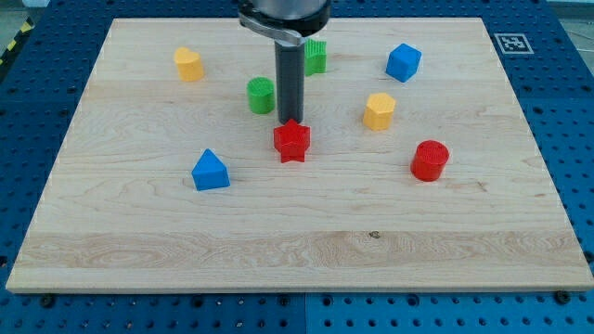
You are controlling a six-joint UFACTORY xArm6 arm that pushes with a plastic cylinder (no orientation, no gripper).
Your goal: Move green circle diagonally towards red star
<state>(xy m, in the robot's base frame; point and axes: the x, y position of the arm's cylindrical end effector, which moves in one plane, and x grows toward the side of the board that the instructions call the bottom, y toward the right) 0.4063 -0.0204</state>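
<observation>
Camera view: upright rod point(291, 79), my tip point(291, 122) behind red star point(291, 140).

The board point(306, 232) is pale wood with visible grain and a dull, unvarnished look, and it lies on a blue table point(575, 111) that looks like painted metal, dotted with rows of small holes. The green circle point(261, 96), red star point(291, 140), red cylinder point(430, 160), blue cube point(403, 62) and yellow block point(188, 64) all look like matt plastic, some with fine ribbing on their sides. The rod point(291, 79) is dark, smooth and faintly shiny, like metal, down to my tip point(291, 120).
</observation>
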